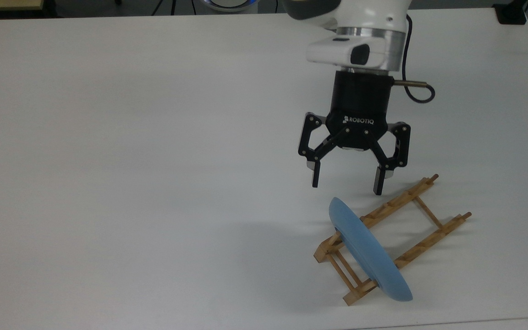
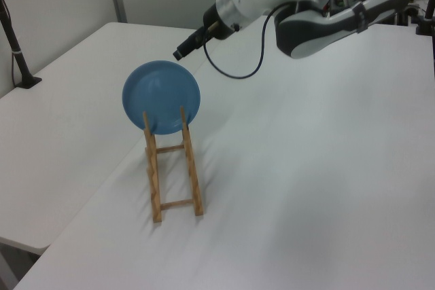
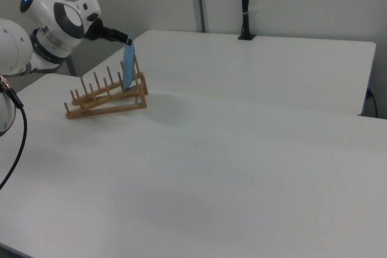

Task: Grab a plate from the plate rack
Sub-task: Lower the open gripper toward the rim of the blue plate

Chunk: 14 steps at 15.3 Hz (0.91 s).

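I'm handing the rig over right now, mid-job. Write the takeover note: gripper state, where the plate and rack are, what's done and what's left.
Gripper: open, holding nothing, fingers pointing toward the plate, just short of its upper rim in the top view.
Plate: blue, standing on edge in the rack, at the rack's raised end, which is at the top view's lower left.
Rack: on the white table, with nothing else in its slots.
Done: the approach is nearly complete.
Left: bring the fingers over the plate's rim, close, and lift it out of the rack.
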Motion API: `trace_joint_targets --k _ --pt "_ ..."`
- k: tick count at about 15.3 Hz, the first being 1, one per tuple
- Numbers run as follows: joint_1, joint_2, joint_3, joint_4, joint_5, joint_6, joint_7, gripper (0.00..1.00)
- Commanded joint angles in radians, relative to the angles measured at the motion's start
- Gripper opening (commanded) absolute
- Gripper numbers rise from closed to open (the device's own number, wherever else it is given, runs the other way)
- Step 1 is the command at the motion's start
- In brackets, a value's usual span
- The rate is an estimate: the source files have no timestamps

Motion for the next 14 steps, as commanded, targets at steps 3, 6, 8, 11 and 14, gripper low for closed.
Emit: trace_joint_targets --k 3,6,8,11,14 --pt "0.028 0.060 -0.022 0.037 -0.104 0.012 0.073 0.93" --pt "0.030 0.100 -0.020 0.086 -0.120 0.012 0.076 0.82" --pt "0.031 0.109 -0.021 0.092 -0.120 0.012 0.089 0.72" --pt "0.045 0.111 -0.022 0.092 -0.127 0.011 0.090 0.61" --pt "0.053 0.111 -0.020 0.092 -0.127 0.011 0.090 0.34"
